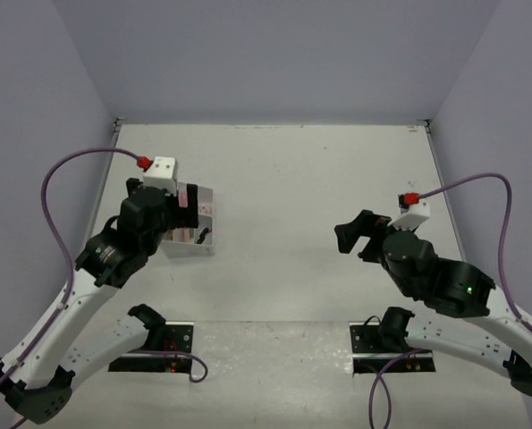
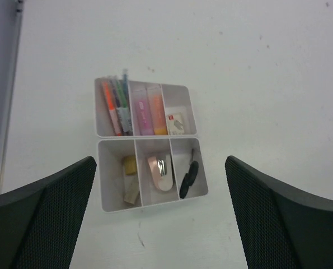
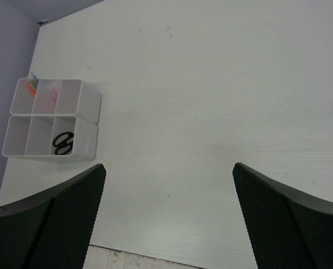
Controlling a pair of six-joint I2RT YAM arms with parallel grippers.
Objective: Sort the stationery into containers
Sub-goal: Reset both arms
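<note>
Cut off at the lower corners of its wrist view, the left hand [image 2: 159,182] gapes wide and empty over the small clear six-compartment plastic organiser box [image 2: 149,136] at mid-frame on the white worktop [image 2: 267,84]. The black-handled scissors [image 2: 188,174] lie in the box's lower-right compartment. The pinkish piece [image 2: 159,172] beside them is hard to identify. The right hand [image 3: 169,176] is equally wide and empty.

The left arm [image 1: 87,277] reaches forward from its base and bends in toward the middle, with the wrist tipped down. The left gripper [image 2: 159,162] points at a shallow downward slant, its fingers [image 2: 54,213] spread wide with nothing between them. The right arm [image 1: 444,290] folds low, elbow out to the right and forearm aimed left. The right gripper [image 3: 169,166] tilts downward, its fingers [image 3: 284,218] also wide apart and holding nothing.
</note>
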